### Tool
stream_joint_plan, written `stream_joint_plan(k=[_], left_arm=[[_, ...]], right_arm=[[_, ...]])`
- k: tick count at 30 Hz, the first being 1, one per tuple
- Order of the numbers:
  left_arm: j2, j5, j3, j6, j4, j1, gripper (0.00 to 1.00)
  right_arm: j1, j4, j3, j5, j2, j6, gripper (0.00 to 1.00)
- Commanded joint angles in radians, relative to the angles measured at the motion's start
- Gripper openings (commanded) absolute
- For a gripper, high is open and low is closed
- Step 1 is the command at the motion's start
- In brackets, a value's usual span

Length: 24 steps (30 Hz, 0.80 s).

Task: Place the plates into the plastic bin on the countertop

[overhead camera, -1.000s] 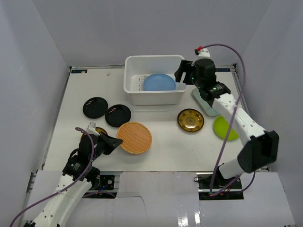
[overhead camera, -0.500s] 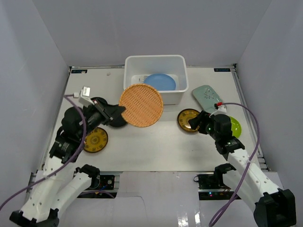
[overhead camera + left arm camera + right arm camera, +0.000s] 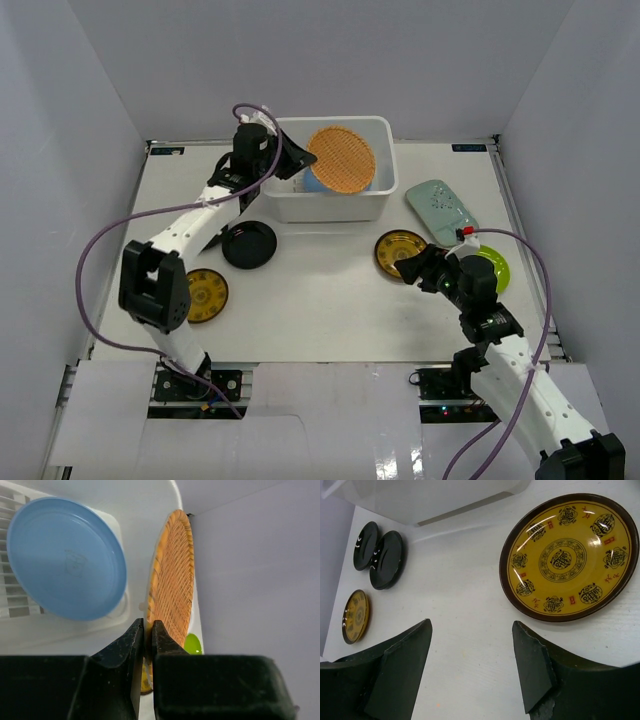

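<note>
My left gripper (image 3: 300, 166) (image 3: 148, 630) is shut on the rim of the round woven tan plate (image 3: 341, 160) (image 3: 172, 575), which is held tilted on edge over the white plastic bin (image 3: 330, 208). A light blue plate (image 3: 65, 560) lies on the bin's slotted floor beside it. My right gripper (image 3: 412, 265) (image 3: 471, 625) hangs open just above the countertop (image 3: 320, 300), close to the near left side of a dark plate with a gold centre (image 3: 401, 252) (image 3: 570, 557), with nothing between its fingers.
A black plate (image 3: 249, 245) (image 3: 387, 560) and a second one (image 3: 364, 545) lie left of the bin, with another gold-centred plate (image 3: 203, 295) (image 3: 355, 616) nearer. A pale green oblong plate (image 3: 440, 210) and a lime green plate (image 3: 487, 270) lie at the right.
The left arm has carried the woven plate from in front of the bin up and back, over the bin. The right arm has come down by the gold-centred plate.
</note>
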<state>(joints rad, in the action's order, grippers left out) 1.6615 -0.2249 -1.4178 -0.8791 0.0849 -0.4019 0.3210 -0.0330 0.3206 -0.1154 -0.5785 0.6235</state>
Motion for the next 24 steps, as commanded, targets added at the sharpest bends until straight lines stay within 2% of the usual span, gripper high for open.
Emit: stream_joint_plan(k=[1, 5, 8, 10, 12, 13, 16, 17, 21, 24], left_arm=[[0.073, 0.003, -0.116, 0.029, -0.077, 0.018, 0.00], [0.274, -0.031, -0.269, 0.031, -0.065, 0.028, 0.00], [0.334, -0.021, -0.306, 0.034, -0.037, 0.029, 0.00], [0.350, 0.001, -0.299, 0.035, -0.034, 0.035, 0.00], [0.353, 0.021, -0.279, 0.037, -0.034, 0.046, 0.11], [0.353, 0.028, -0.274, 0.038, -0.025, 0.054, 0.26], [0.339, 0.029, -0.271, 0.048, 0.010, 0.072, 0.45], [0.331, 0.032, -0.271, 0.058, 0.018, 0.072, 0.58], [0.279, 0.041, -0.308, 0.153, 0.061, 0.074, 0.71], [0.218, 0.079, -0.357, 0.233, 0.146, 0.074, 0.72]], right_arm=[[0.004, -0.002, -0.032, -0.021, 0.015, 0.024, 0.72], [0.003, 0.019, -0.057, -0.037, 0.020, 0.048, 0.72], [0.004, -0.021, -0.046, 0.066, 0.008, 0.027, 0.74], [0.004, -0.015, -0.052, 0.108, -0.010, 0.025, 0.79], [0.003, 0.001, -0.060, 0.184, -0.049, 0.039, 0.85], [0.003, 0.014, -0.067, 0.198, -0.066, 0.051, 0.87], [0.001, 0.082, -0.080, 0.250, -0.144, 0.090, 0.87], [0.001, 0.094, -0.078, 0.273, -0.164, 0.100, 0.86], [-0.002, 0.154, -0.069, 0.336, -0.280, 0.153, 0.79], [-0.008, 0.205, -0.071, 0.375, -0.349, 0.197, 0.76]])
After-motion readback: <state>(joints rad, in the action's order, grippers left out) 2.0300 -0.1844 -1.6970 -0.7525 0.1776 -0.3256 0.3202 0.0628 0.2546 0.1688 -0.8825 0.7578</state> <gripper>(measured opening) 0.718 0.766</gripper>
